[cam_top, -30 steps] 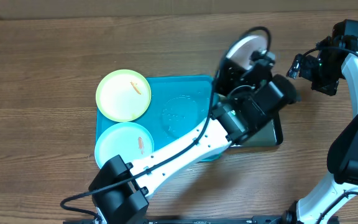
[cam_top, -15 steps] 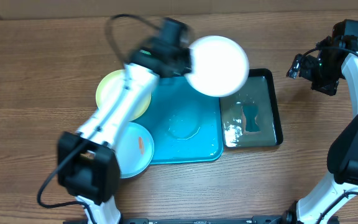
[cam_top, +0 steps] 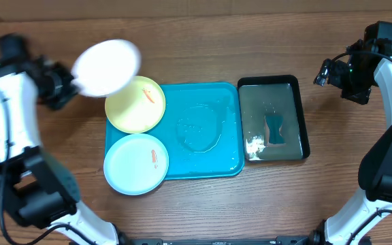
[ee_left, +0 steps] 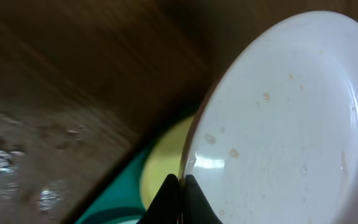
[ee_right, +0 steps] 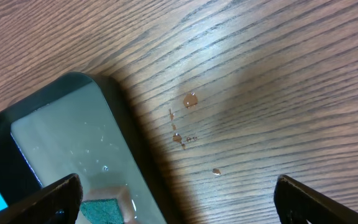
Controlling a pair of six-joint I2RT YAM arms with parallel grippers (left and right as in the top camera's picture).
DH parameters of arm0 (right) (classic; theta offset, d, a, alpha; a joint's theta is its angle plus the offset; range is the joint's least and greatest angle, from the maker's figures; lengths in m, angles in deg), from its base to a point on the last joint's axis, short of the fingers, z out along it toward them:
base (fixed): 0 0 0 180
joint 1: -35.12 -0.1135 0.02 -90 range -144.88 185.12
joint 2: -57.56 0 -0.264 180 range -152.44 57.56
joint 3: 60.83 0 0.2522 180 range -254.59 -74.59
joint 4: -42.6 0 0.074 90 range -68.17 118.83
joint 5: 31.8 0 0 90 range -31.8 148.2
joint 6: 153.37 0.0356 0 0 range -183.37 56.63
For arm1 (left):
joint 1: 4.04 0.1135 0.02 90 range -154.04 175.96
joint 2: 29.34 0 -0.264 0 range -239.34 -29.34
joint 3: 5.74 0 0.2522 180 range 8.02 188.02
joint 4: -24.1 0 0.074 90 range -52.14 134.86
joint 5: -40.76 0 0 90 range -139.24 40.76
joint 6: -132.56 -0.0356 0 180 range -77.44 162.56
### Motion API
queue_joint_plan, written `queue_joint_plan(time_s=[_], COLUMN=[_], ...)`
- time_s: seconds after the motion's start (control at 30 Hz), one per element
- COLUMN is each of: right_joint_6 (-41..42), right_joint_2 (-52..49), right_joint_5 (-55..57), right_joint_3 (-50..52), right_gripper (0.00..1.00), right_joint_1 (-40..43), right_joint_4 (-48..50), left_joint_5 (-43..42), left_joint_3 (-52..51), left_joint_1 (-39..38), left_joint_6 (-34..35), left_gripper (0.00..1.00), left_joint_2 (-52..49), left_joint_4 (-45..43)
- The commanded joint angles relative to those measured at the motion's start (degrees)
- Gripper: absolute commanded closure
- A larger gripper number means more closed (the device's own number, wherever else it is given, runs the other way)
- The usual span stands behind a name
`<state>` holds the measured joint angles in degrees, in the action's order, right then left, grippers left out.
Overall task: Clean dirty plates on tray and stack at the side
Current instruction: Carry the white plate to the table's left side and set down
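Wooden tabletop [cam_top: 203, 41], left fingers [ee_left: 179, 198] pinching the white plate [cam_top: 106, 66] by its rim, right fingers [cam_top: 323, 72] spread wide, empty, yellow-green plate [cam_top: 131, 109] and blue plate [cam_top: 131, 167] on the turquoise tray [cam_top: 230, 167]

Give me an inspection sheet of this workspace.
Surface: wooden table, droplets beside the black tray.
Job's things: white plate, wet, held up beside the turquoise tray; yellow-green plate and light blue plate on it, both orange-smeared.
For washing: black tray of water, teal sponge inside.
Grippers: left gripper shut on white plate's rim; right gripper open, empty.
Cables: thin black cable at right wrist.
Surroundings: pale board along far edge.
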<state>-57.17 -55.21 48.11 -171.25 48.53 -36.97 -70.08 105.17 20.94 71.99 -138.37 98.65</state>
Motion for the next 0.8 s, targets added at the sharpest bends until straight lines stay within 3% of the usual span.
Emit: queue_joint_plan(time_s=[0.0,0.27,0.77], right_joint_6=[0.2,0.2,0.2], right_joint_2=[0.8,0.8,0.8], right_joint_5=[0.0,0.0,0.0], right_joint_3=[-0.8,-0.8,-0.8], right_gripper=[0.0,0.0,0.0], right_joint_1=[0.2,0.2,0.2], right_joint_4=[0.2,0.2,0.2], left_joint_5=[5.3,20.5,19.2], left_joint_3=[0.8,-2.1,-19.6], left_joint_1=[7.3,13.4,11.7], left_joint_6=[-1.2,-1.2,-2.4], left_gripper=[0.96,0.96,0.96], left_joint_2=[0.0,0.0,-0.1], left_joint_4=[1.0,-1.6,-25.7])
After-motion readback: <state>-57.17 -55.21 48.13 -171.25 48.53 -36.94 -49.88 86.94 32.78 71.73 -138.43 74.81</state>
